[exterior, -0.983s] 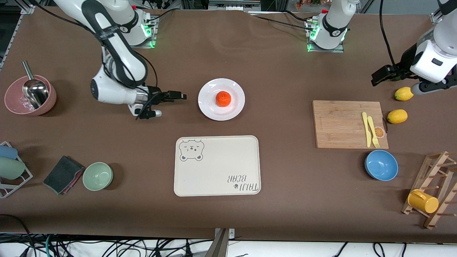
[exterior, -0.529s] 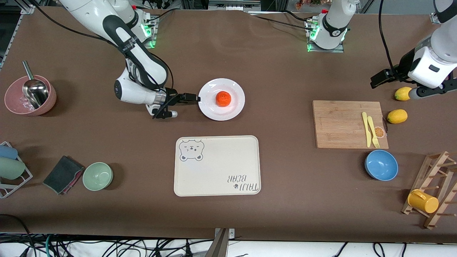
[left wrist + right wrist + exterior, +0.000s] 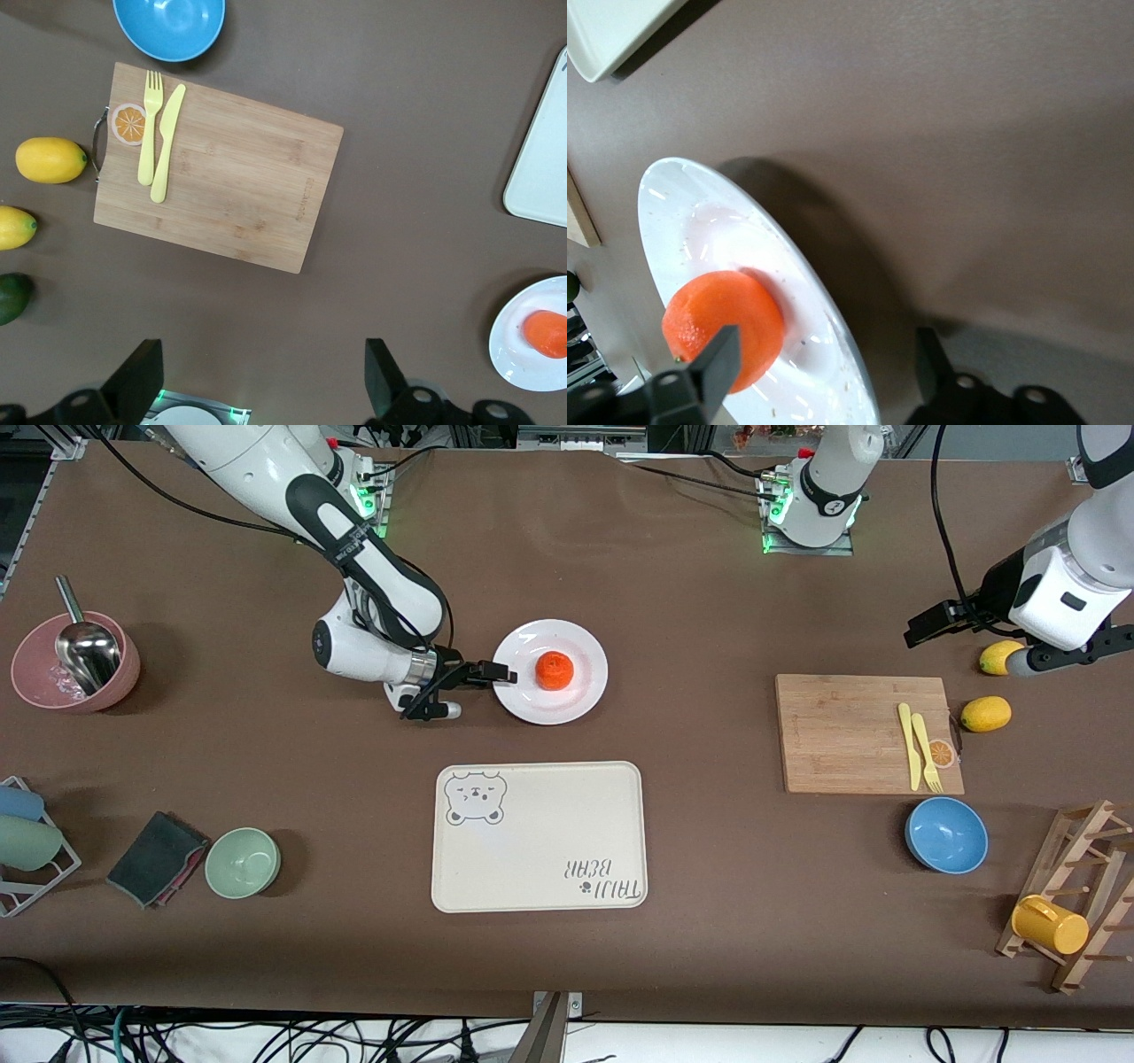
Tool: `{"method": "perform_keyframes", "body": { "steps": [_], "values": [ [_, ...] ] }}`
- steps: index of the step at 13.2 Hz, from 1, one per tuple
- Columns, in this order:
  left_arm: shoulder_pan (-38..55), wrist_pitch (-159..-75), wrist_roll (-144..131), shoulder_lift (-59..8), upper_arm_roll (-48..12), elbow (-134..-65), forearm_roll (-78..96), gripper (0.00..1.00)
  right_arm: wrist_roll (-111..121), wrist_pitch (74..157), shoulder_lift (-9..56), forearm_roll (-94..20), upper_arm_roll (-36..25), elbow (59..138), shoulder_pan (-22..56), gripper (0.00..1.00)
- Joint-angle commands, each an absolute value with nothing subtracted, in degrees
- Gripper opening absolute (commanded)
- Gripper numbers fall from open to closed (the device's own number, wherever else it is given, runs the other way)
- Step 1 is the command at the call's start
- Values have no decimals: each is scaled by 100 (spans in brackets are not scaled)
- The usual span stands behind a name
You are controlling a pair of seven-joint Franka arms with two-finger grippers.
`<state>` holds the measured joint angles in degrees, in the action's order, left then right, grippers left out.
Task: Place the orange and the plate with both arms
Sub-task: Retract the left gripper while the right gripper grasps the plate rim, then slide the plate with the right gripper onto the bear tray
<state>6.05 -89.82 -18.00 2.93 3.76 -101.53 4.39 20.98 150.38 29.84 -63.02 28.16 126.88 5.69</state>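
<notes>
The orange (image 3: 555, 670) sits on the white plate (image 3: 586, 691) in the middle of the table. My right gripper (image 3: 501, 676) is open, low at the plate's rim on the side toward the right arm's end. In the right wrist view its jaws (image 3: 826, 345) straddle the rim: one finger over the plate (image 3: 700, 221) beside the orange (image 3: 722, 323), the other over the table. My left gripper (image 3: 917, 631) is open and empty, up in the air over the table by the lemons. The left wrist view (image 3: 261, 354) also shows the plate (image 3: 518, 359) and the orange (image 3: 545, 332).
A cream bear-print tray (image 3: 539, 835) lies nearer the camera than the plate. A cutting board (image 3: 842, 735) holds a yellow fork and knife, with two lemons (image 3: 986, 714) beside it. A blue bowl (image 3: 946, 834), a green bowl (image 3: 243, 862), a pink bowl (image 3: 75, 662) and a wooden rack (image 3: 1076, 895) are also there.
My right gripper has moved along the table toward the plate and now reaches its rim. My left gripper has shifted slightly toward the table's middle. Plate and orange have not moved.
</notes>
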Motion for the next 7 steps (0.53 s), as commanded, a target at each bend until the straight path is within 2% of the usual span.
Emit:
{"method": "perform_keyframes", "body": {
  "steps": [1, 2, 3, 7],
  "values": [
    [519, -8939, -1811, 194, 395, -9837, 536, 100, 2425, 15240, 3085, -6495, 2856, 12577, 633, 17],
    [475, -8912, -1837, 185, 404, -9696, 510, 100, 2434, 15249, 3085, -6495, 2856, 12577, 642, 3],
    [449, -8912, -1828, 185, 396, -9651, 475, 100, 2443, 15284, 3085, -6495, 2856, 12577, 642, 0],
    [448, -8912, -1846, 114, 396, -9633, 317, 100, 2522, 15416, 3041, -6495, 2848, 12560, 624, 0]
  ]
}}
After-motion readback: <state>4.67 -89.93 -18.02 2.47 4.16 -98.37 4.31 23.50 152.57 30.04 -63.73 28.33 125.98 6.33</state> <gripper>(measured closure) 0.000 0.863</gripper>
